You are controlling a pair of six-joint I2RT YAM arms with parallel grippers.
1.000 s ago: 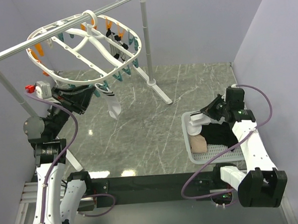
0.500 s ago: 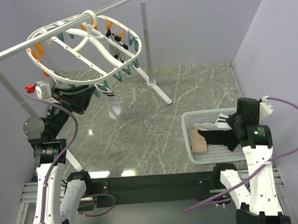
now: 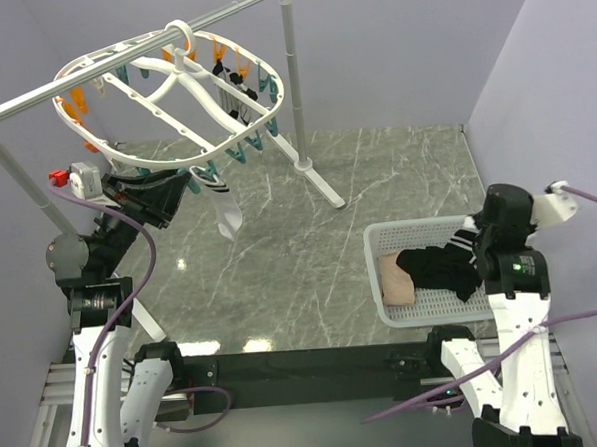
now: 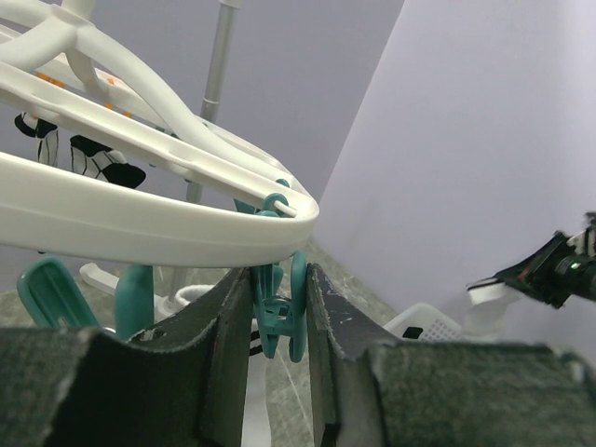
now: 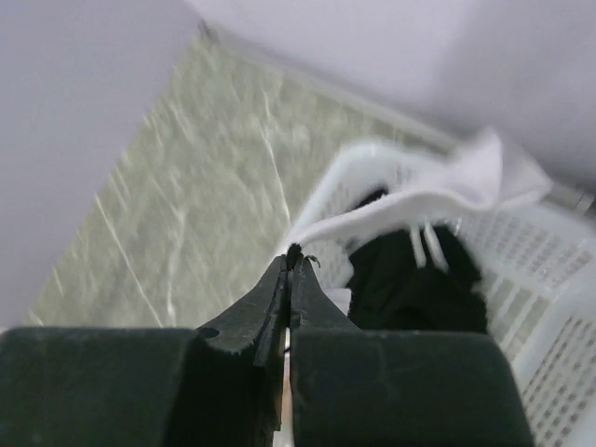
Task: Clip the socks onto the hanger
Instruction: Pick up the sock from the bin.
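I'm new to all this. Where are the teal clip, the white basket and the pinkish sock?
teal clip [image 4: 279, 321]: left wrist view, on its lower body.
white basket [image 3: 371, 250]: top external view, on its left rim.
pinkish-beige sock [image 3: 395, 282]: top external view, on its middle.
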